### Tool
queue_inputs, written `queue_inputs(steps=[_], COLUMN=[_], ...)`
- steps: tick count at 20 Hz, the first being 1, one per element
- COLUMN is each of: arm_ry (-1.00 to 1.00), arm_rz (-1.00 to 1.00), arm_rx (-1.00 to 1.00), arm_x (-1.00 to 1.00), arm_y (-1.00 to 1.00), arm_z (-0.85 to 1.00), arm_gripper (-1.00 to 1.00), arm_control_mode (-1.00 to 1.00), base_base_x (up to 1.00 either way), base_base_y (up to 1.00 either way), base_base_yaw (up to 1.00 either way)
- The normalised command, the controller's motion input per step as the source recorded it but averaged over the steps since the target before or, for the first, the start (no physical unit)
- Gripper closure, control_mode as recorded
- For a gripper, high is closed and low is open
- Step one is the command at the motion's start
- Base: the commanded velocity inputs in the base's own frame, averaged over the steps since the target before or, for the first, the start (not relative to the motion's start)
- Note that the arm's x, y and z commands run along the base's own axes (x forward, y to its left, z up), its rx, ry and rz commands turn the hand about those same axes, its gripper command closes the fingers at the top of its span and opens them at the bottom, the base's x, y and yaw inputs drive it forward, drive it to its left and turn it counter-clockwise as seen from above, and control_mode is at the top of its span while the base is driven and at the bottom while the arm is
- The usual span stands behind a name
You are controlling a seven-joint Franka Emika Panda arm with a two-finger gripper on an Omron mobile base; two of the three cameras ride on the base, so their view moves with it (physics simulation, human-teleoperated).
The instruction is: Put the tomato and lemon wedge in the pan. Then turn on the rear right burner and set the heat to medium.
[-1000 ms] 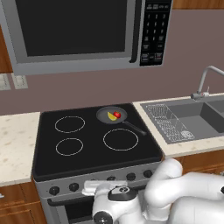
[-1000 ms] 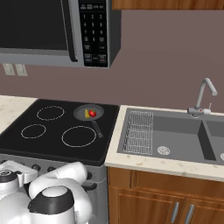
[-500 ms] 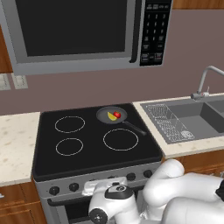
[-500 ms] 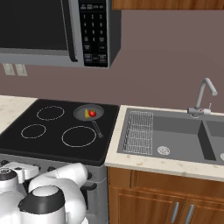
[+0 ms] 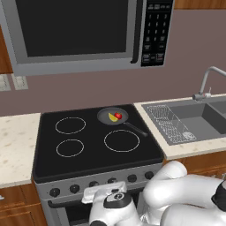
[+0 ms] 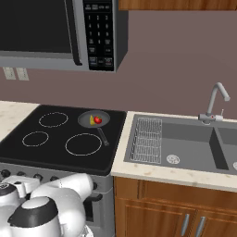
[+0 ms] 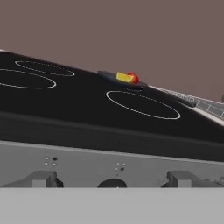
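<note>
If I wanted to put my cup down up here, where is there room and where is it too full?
Bare spots: the counter left of the cooktop, the counter strip in front of the sink, and the three ring zones besides the pan's. It is crowded at the rear right, where the pan holds the tomato and lemon wedge.

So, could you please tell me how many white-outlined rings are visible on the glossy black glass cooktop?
3 on the glossy black glass cooktop: rear left, front left, and the widest, front right. The small dark grey frying pan covers the rear right spot, possibly hiding a fourth.
</note>
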Motion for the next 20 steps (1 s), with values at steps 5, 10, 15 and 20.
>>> queue_inputs(steps=[5,10,15,20], arm_ry=[-0.05,-0.01,0.00,0.00], arm_rz=[0.11,0.12,0.11,0.07], arm_rx=[0.00,0.02,0.05,0.06], arm_x=[0.00,0.00,0.10,0.17], arm_y=[0.03,0.00,0.00,0.00], arm_z=[-0.22,-0.16,-0.03,0.00], arm_gripper=[-1.00,-1.00,-1.00,-1.00], arm_control_mode=[-1.00,-1.00,-1.00,-1.00], base_base_x=[0.00,0.00,0.00,0.00], base_base_y=[0.00,0.00,0.00,0.00], base_base_yaw=[0.00,0.00,0.00,0.00])
